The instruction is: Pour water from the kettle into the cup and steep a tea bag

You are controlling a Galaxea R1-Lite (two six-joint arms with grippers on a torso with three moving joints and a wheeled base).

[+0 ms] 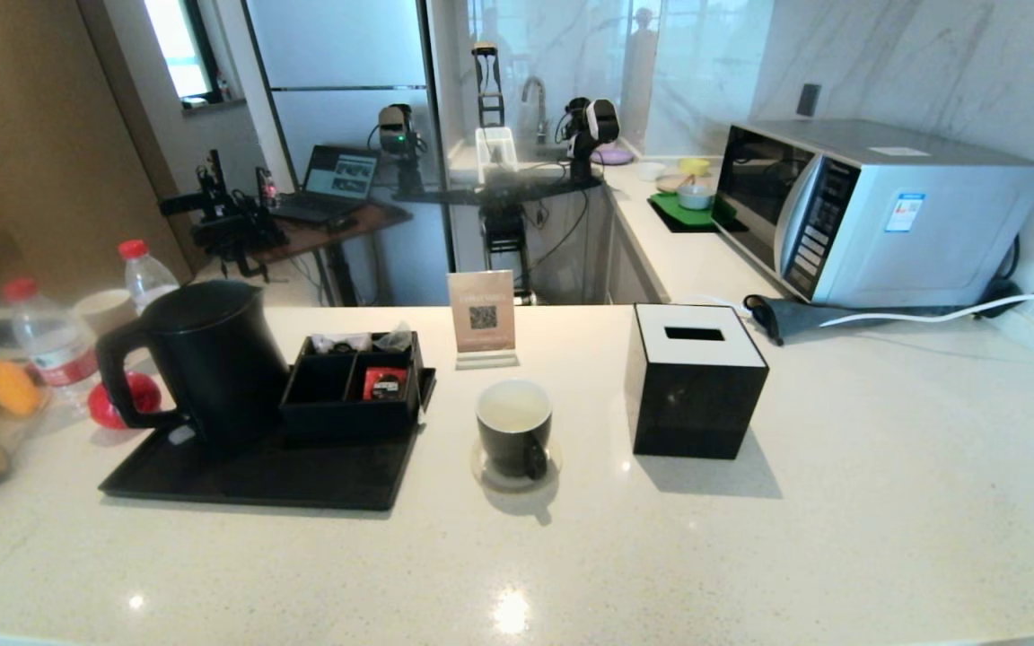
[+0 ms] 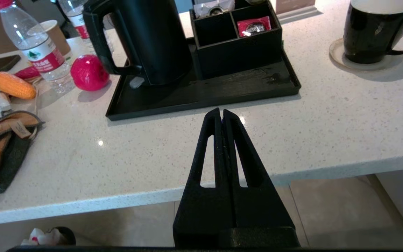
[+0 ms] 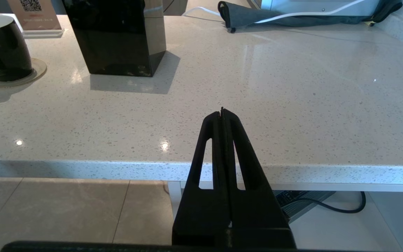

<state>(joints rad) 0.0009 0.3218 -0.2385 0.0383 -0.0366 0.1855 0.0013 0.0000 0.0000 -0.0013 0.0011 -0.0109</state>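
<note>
The matte black kettle [image 1: 212,359] [image 2: 145,38] stands upright on a black tray [image 1: 302,475] [image 2: 222,92], lid shut, loop handle facing left. The black cup [image 1: 514,431] [image 2: 376,31] [image 3: 0,49], white inside, sits on a round coaster to the tray's right. No water shows in it. A black divided box [image 1: 355,386] [image 2: 236,38] on the tray holds a red sachet [image 1: 384,383] [image 2: 254,26]. My left gripper [image 2: 221,111] is shut and empty, near the counter's front edge before the tray. My right gripper [image 3: 222,110] is shut and empty at the front edge, right of the cup.
A black tissue box [image 1: 695,381] [image 3: 117,35] stands right of the cup, a QR sign [image 1: 482,318] behind it. Red-capped bottles [image 1: 50,341] [image 2: 37,49], a paper cup [image 2: 52,35], a red ball [image 2: 89,71], corn [image 2: 12,85] and cloths crowd the left. A microwave [image 1: 876,211] is at the back right.
</note>
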